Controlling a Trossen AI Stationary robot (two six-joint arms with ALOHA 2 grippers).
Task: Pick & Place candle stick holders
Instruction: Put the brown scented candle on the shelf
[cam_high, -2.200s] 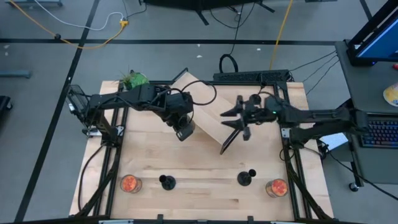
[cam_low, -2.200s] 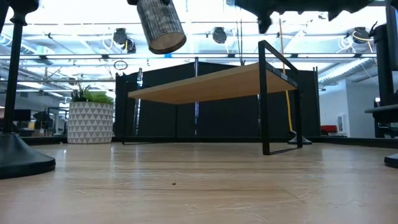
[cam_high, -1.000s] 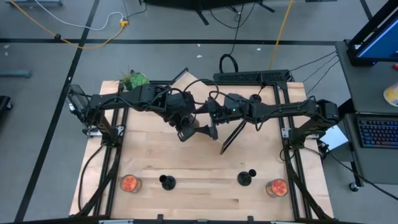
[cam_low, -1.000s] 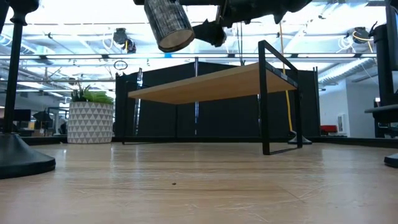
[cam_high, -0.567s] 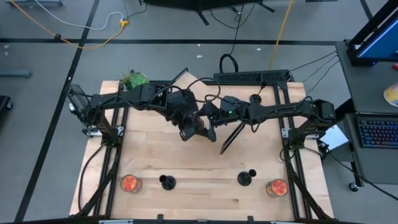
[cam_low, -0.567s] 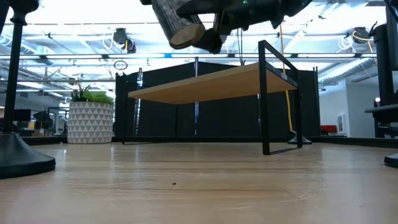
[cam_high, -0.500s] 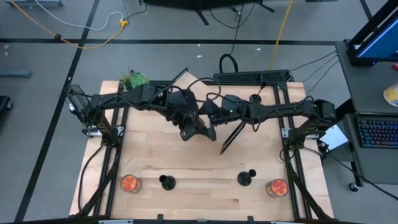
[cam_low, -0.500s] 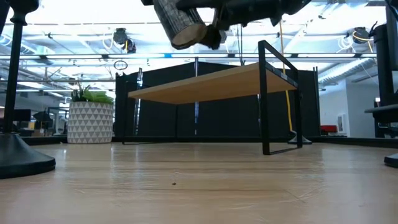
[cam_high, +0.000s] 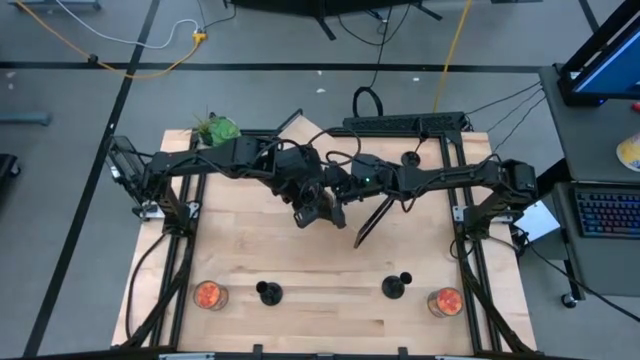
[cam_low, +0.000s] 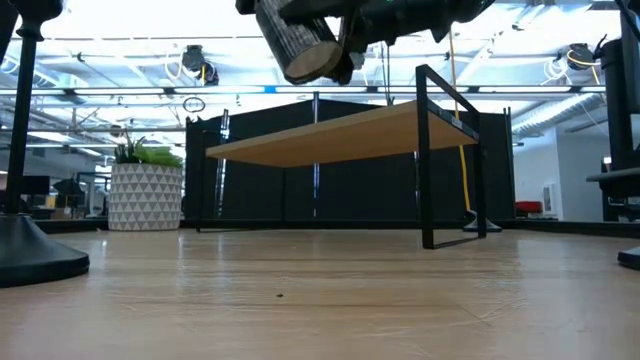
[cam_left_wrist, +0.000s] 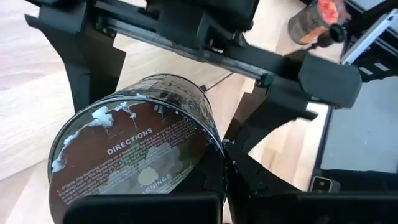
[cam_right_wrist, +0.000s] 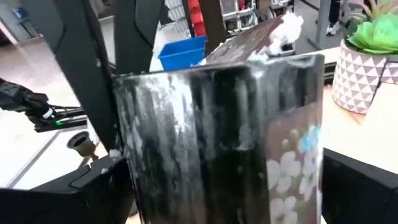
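**Two pincers meet on a dark jar in mid-air**

Here, above the middle of the table (cam_high: 250, 250), both arms converge on one thing: a dark cylindrical jar (cam_low: 300, 42) with white smears on its wall and a printed label on its flat end reading "DIRECTIONS". The left pincer (cam_high: 303, 205) is clamped together on the jar, holding it well clear of the wood; from table height the jar hangs tilted, its pale round end turned down and toward the camera. The right pincer (cam_high: 333, 208) has its fingers spread wide, one on each side of the jar, as the right wrist view shows with the jar's streaked wall filling the gap between them. Whether those fingers touch the jar cannot be told.

Two candle stick holders stand upright on the near part of the table, well apart from the arms: one holder (cam_high: 268, 292) toward the left, the other holder (cam_high: 396, 286) toward the right. A third (cam_high: 409, 158) stands at the table's far edge on the right. Just outside the near pair sit two orange-topped jars, the left one (cam_high: 208, 295) and the right one (cam_high: 445, 301).

A small wooden shelf on black legs (cam_low: 345, 135) stands at the back of the table, and a potted green plant (cam_low: 145, 190) occupies the far left corner.
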